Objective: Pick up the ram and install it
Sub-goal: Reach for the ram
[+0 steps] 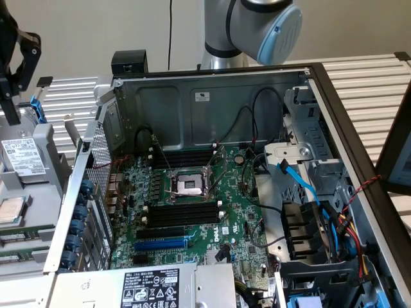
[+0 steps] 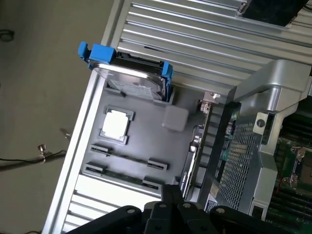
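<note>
The ram [image 2: 127, 159] is a thin stick standing on edge between small clips on the grey parts tray [image 2: 141, 141], with a second stick [image 2: 122, 174] beside it. In the exterior view the ram's green edge [image 1: 22, 240] shows on the tray at the exterior view's left, outside the computer case. My gripper [image 2: 168, 195] hangs above the tray near the sticks, its black fingers shut together with nothing between them. In the exterior view the gripper [image 1: 11, 102] hangs at the far left. Long black memory slots [image 1: 180, 215] lie empty on the motherboard beside the processor socket [image 1: 189, 185].
The tray also carries a hard drive in a blue caddy [image 2: 131, 80] and a processor chip [image 2: 116, 124]. The open case's metal wall [image 1: 90, 192] stands between tray and motherboard. Cables [image 1: 302, 186], a blue slot [image 1: 160, 244] and a power supply [image 1: 148, 285] crowd the case.
</note>
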You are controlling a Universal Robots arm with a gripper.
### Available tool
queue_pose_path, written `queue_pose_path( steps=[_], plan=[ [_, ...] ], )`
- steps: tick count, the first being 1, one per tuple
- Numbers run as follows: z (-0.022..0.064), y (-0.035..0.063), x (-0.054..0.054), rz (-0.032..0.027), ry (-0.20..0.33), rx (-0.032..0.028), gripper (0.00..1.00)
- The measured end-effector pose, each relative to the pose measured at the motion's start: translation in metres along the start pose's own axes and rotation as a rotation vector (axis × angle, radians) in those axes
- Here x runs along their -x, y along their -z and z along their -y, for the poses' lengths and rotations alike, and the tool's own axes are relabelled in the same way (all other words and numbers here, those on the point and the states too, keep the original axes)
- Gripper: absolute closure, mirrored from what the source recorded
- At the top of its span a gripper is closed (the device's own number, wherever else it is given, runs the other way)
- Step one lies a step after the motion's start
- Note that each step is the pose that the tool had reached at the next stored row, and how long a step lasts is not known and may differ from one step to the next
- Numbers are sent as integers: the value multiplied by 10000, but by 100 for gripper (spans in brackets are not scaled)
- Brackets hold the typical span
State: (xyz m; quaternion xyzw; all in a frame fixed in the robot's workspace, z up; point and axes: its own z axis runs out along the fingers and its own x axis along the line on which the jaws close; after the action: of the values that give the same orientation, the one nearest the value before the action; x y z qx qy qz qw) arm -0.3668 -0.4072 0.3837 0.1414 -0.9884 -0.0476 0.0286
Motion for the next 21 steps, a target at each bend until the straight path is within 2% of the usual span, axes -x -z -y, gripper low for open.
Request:
queue_pose_path(
  steps=[4, 6, 21],
  plan=[
    [-1, -3, -4, -75, 720, -31, 89],
    [-2, -3, -6, -132, 1272, -56, 89],
    [-3, -19, -15, -410, 3996, -174, 89]
  ],
)
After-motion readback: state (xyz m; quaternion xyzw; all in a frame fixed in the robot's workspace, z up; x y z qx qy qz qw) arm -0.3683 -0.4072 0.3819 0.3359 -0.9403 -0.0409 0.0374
